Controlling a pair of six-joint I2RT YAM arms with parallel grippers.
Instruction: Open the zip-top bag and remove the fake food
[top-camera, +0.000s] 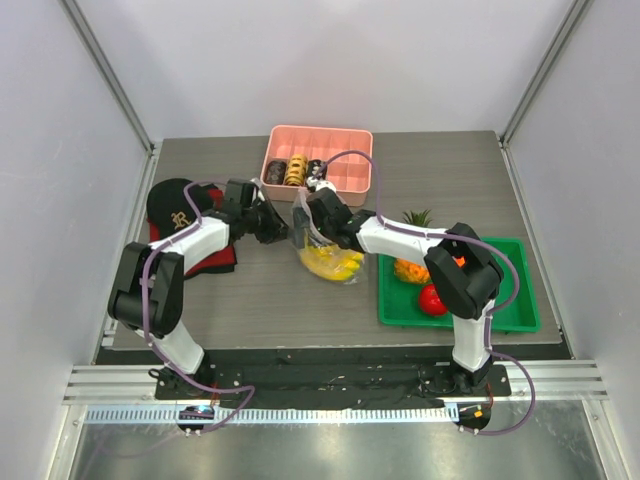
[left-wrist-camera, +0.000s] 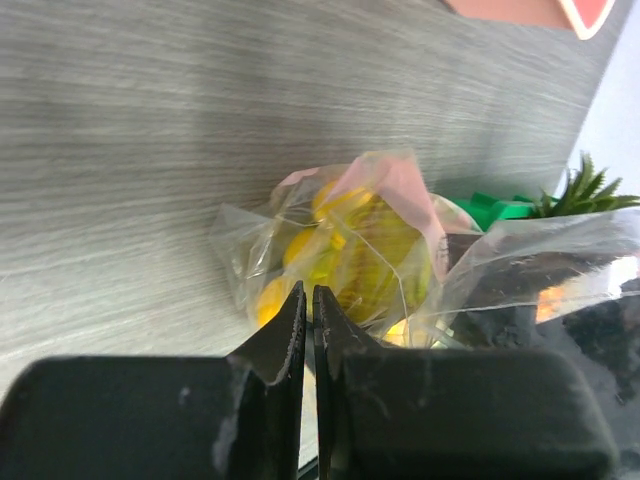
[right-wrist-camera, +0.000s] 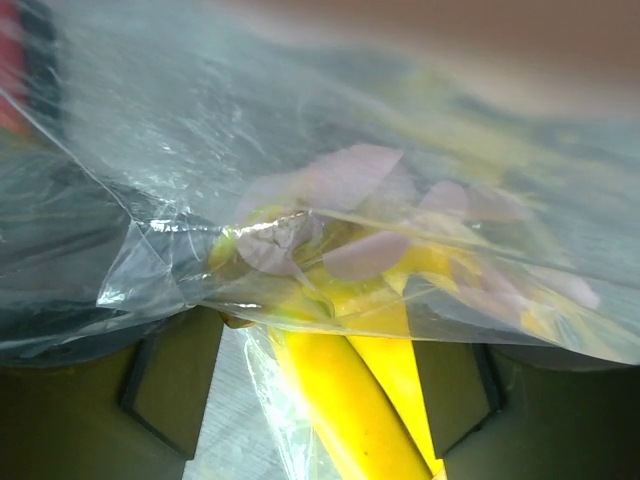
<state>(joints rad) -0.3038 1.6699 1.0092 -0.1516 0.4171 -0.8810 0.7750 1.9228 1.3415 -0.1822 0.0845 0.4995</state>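
The clear, crinkly zip-top bag (top-camera: 325, 255), yellow plastic banana (right-wrist-camera: 350, 410) inside, sags just left of the green plastic tray (top-camera: 500, 290), my left pincer (left-wrist-camera: 308, 300) pinched narrow, right pincer (right-wrist-camera: 320, 335) wide astride it; limp, slick film, so I'd grip its pink zip strip (left-wrist-camera: 395, 185).

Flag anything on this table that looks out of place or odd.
A black cap lies at the left edge of the table: clothing among toy food. The zip-top bag is crumpled, with the banana inside it.
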